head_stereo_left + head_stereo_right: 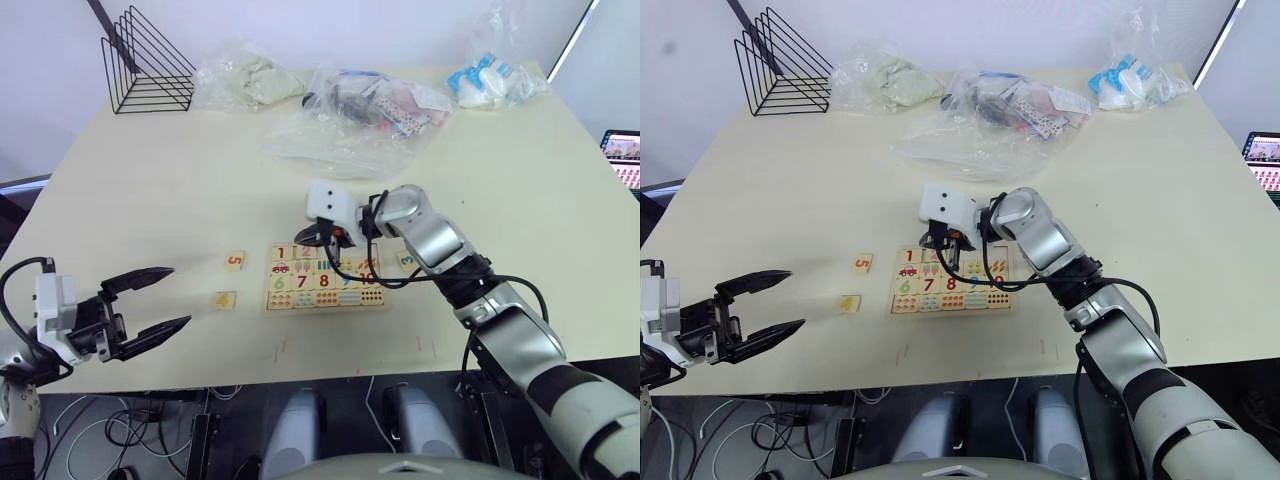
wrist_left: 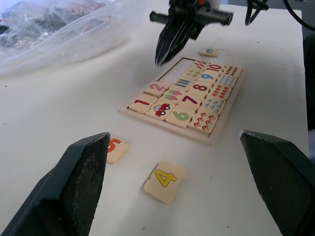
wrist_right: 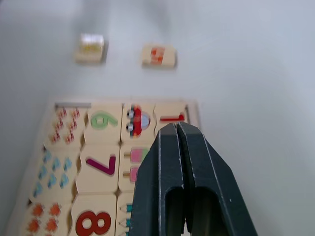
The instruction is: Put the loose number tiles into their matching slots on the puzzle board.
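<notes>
The puzzle board [image 1: 325, 293] lies near the table's front edge, with tiles 1 [image 2: 141, 103] and 2 [image 2: 157, 87] seated in its top row and bare slots [image 2: 178, 70] beside them. My right gripper [image 1: 328, 243] hovers shut over that top row, just past tile 2, with nothing between its fingers [image 3: 174, 147]. Loose tile 5 [image 1: 234, 260] and tile 4 [image 1: 224, 299] lie left of the board. Tile 3 [image 1: 407, 260] lies right of it, by my right forearm. My left gripper [image 1: 178, 296] hangs open left of tile 4, holding nothing.
A black wire rack [image 1: 150, 65] stands at the far left corner. Clear plastic bags [image 1: 345, 110] with contents sprawl along the back of the table [image 1: 150, 180], and another bag [image 1: 495, 80] sits at the far right. A screen [image 1: 625, 155] shows past the right edge.
</notes>
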